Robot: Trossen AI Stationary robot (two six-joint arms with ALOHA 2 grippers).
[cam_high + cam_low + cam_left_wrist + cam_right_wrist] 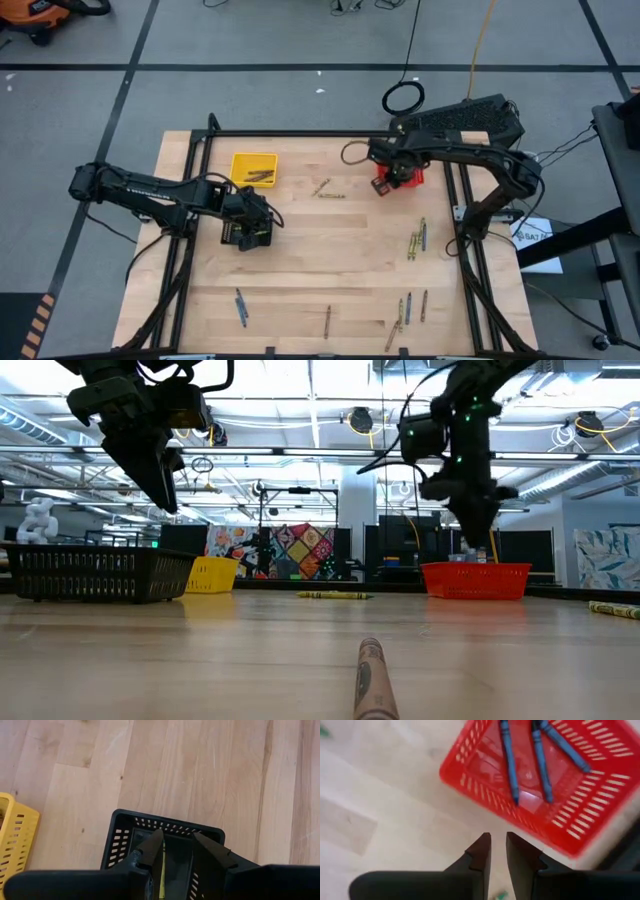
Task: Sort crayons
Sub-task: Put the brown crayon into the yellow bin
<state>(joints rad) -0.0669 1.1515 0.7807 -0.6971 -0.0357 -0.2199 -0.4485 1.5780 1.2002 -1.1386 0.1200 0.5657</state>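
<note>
My left gripper (250,228) hangs open above the black mesh basket (125,837), fingers pointing down; it also shows in the low view (150,470). A yellow-green crayon (162,870) lies in that basket close beside one finger; I cannot tell whether they touch. My right gripper (498,845) is empty, its fingers a narrow gap apart, over the table just in front of the red basket (405,180). That basket holds three blue crayons (510,760). The yellow basket (253,168) holds several brown crayons. Loose crayons (415,240) lie on the table.
Two crayons (328,192) lie between the yellow and red baskets. Several more crayons lie near the front edge (408,308) and front left (240,305). One brown crayon (372,680) lies close to the low camera. A black frame (465,215) borders the table.
</note>
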